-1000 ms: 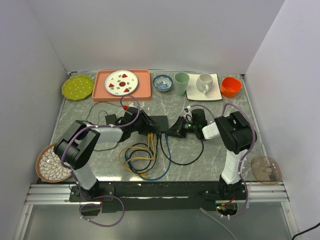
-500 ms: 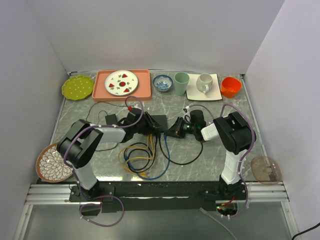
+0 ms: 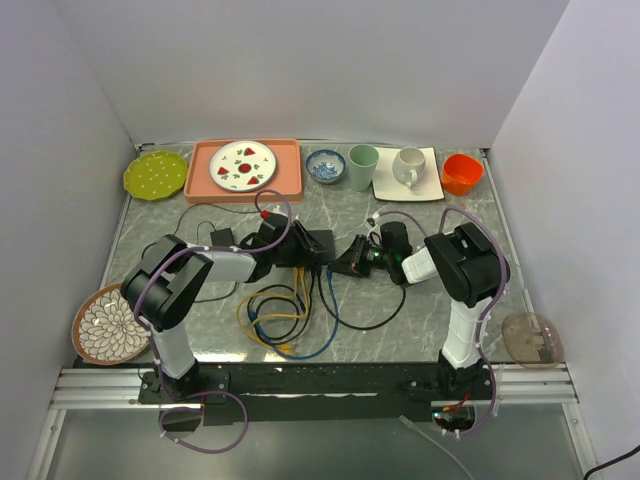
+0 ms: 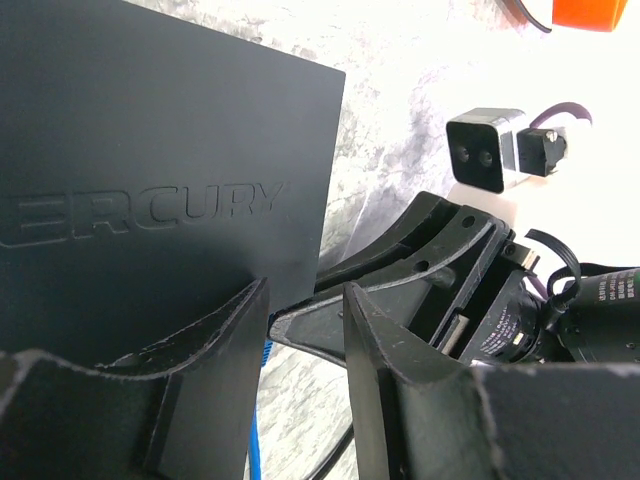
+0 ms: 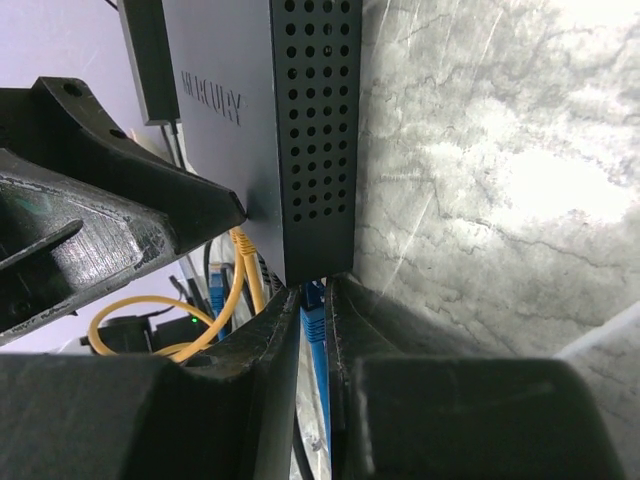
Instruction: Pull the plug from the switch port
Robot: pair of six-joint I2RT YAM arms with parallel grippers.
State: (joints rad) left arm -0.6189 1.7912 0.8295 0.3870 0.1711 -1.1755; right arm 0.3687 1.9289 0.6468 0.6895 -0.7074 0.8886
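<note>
The switch (image 3: 316,243) is a flat black box mid-table, with yellow and blue cables leaving its near edge. In the left wrist view the switch (image 4: 150,140) fills the upper left. My left gripper (image 3: 291,251) rests over its right part; in its own view the left gripper (image 4: 305,300) has its jaws apart with nothing between them. My right gripper (image 3: 345,262) is at the switch's right corner. In its own view the right gripper (image 5: 313,290) is shut on a blue plug (image 5: 314,312) right at the edge of the switch (image 5: 260,110).
Loops of yellow cable (image 3: 265,310) and blue cable (image 3: 300,350) lie in front of the switch. A small black adapter (image 3: 221,238) sits to its left. Plates, a pink tray (image 3: 243,170), cups and bowls line the back. A patterned dish (image 3: 105,325) is at the near left.
My left arm has shifted a little to the right, further over the switch. My right gripper has stayed at the switch's right corner.
</note>
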